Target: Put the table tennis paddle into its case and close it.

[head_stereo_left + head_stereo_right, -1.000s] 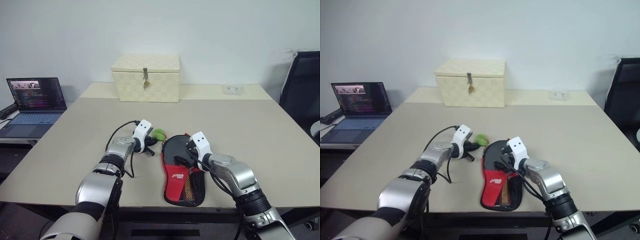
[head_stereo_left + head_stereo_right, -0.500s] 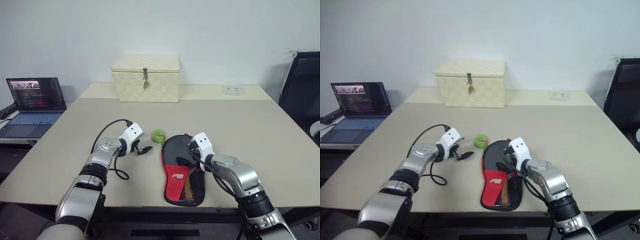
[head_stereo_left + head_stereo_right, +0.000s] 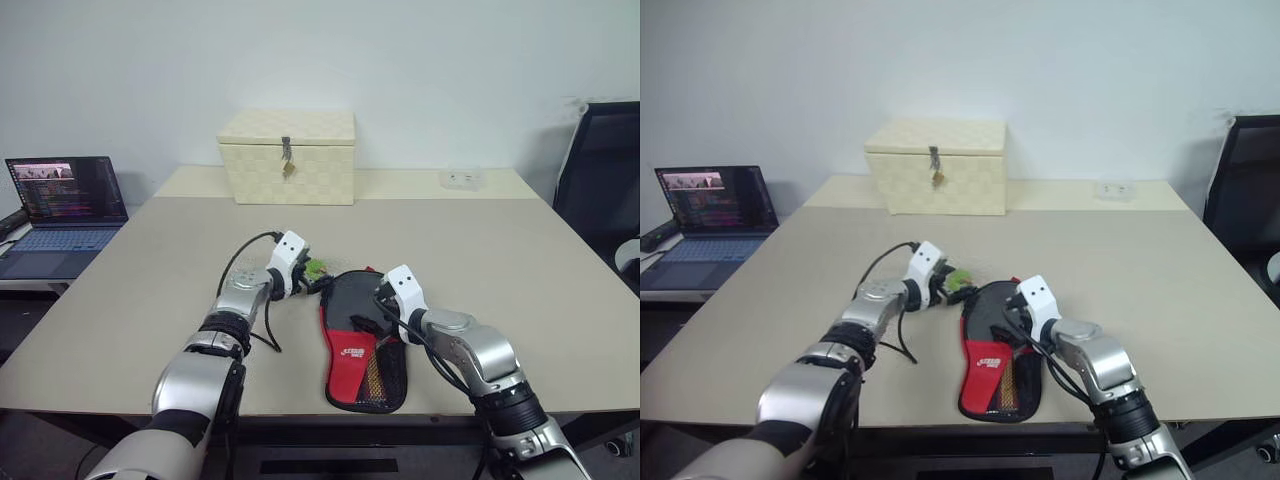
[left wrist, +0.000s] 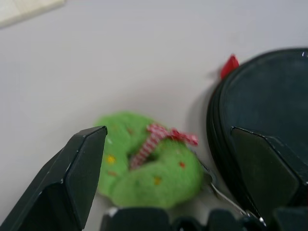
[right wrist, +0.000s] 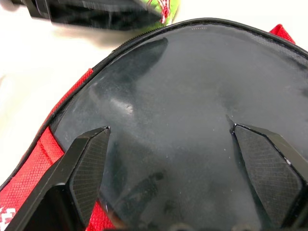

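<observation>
Lying flat on the table, the case runs lengthwise from its round black end, farthest from the robot, to its red and mesh end at the near edge. Right gripper, fingers spread wide, slopes down over the round end. Left gripper, likewise agape, straddles the green zipper tag just beside that end.
</observation>
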